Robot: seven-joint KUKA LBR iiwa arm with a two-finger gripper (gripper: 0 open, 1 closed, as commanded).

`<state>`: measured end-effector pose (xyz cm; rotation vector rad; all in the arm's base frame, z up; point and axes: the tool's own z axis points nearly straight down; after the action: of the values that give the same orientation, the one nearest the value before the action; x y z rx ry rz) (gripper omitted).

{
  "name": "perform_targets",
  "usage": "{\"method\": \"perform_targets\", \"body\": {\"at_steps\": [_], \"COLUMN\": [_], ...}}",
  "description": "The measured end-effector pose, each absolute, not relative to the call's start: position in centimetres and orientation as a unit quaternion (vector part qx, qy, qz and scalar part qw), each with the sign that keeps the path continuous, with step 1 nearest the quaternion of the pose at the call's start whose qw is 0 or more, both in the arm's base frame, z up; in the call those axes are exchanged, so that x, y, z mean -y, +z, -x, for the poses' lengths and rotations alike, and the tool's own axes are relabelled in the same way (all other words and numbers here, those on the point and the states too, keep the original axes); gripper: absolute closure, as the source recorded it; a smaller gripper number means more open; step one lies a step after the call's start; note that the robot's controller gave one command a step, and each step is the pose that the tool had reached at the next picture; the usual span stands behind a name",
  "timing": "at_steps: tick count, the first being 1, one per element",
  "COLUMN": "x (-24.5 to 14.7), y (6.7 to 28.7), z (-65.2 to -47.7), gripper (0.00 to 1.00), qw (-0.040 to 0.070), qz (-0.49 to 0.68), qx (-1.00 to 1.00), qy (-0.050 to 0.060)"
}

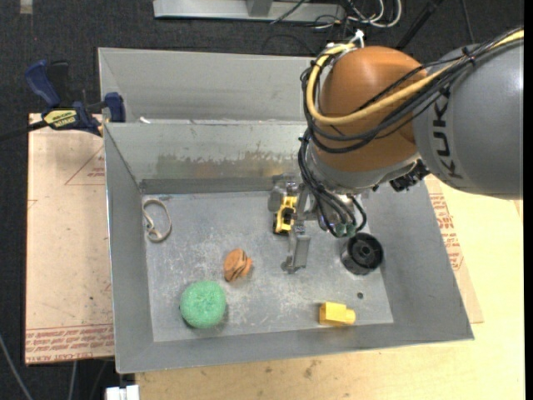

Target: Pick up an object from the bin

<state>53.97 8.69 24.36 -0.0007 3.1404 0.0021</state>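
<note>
The gripper (293, 252) hangs low mid-bin (125, 223), right at a small yellow-and-black object (286, 215) near the back wall; I cannot tell how open it is or whether it holds anything, so this looks like the approach, with centring and closing next.

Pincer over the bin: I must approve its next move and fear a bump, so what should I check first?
1. Pincer low above the floor of the bin, near the middle, away from the walls: ok.
2. Something to grasp right under it: seemingly the small yellow-and-black piece, ok.
3. Small yellow-and-black piece at its fingers, whether touching: cannot tell.
4. Black round part toward the view's right stands apart from it: ok.
5. Orange-brown lump, green ball, yellow block and wire clip lie singly, not heaped: ok.
</note>
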Motion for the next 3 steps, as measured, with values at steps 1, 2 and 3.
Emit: {"method": "perform_targets", "body": {"at_steps": [1,2,3], "x": [-9.3,-12.9,-11.7], "y": [20.7,15.8,15.3], "z": [-54.7,-54.0,-55.7], "gripper": [0.00,0.00,0.00], "qw": [0.005,-0.001,0.002], "qz": [0.086,0.216,0.270], "qx": [-0.996,-0.976,-0.963], "qy": [0.001,0.001,0.001]}}
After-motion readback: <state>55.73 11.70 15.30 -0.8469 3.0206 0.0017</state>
